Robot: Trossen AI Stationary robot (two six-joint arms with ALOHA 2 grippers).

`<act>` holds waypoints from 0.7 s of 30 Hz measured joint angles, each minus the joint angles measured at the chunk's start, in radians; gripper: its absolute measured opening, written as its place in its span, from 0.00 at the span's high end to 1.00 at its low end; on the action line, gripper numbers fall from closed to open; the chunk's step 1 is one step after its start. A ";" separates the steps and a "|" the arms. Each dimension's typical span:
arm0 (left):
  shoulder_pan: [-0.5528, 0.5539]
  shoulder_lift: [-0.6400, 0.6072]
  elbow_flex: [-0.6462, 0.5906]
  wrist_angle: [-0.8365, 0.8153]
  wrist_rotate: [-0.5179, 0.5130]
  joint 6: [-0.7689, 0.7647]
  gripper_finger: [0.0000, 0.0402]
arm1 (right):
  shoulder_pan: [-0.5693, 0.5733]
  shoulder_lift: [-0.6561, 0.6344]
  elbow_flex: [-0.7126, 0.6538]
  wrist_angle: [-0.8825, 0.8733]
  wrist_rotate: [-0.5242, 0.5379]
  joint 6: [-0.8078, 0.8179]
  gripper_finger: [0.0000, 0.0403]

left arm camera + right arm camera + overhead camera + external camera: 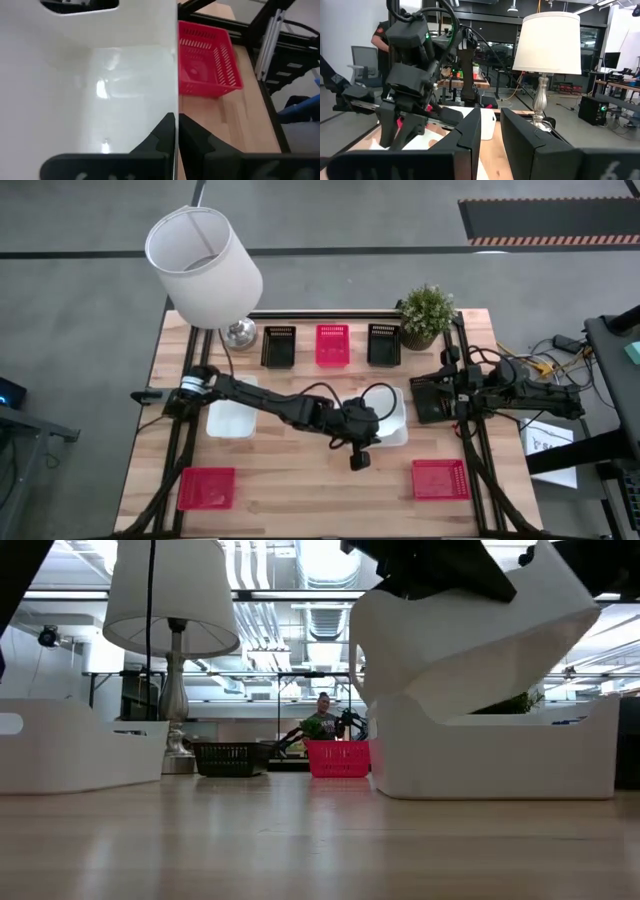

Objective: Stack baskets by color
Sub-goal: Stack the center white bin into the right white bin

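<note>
We have our left claw (177, 131) pinching the side wall of a white basket (470, 635), its fingers pressed flat on either face of the thin plastic. That basket hangs tilted directly over a second white basket (500, 755) at the middle right of the table, and its lower end looks as if it already dips inside the rim. The move ahead, as we judge it, turns on squaring the two: the held basket must level out and line its long sides up with the one beneath. Our right claw (490, 132) waits at the right edge, part spread and empty, well above the table. A third white basket (232, 420) sits to the left.
</note>
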 joint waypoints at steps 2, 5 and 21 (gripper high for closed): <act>0.002 0.000 0.000 0.010 0.000 0.000 1.00 | 0.000 0.000 0.000 -0.002 0.000 0.000 0.83; 0.006 0.000 0.000 0.010 0.005 0.000 1.00 | 0.000 0.000 0.000 -0.002 0.000 -0.001 0.83; 0.017 0.000 0.000 0.010 0.008 -0.001 0.78 | 0.000 0.000 0.000 -0.003 0.000 0.000 0.83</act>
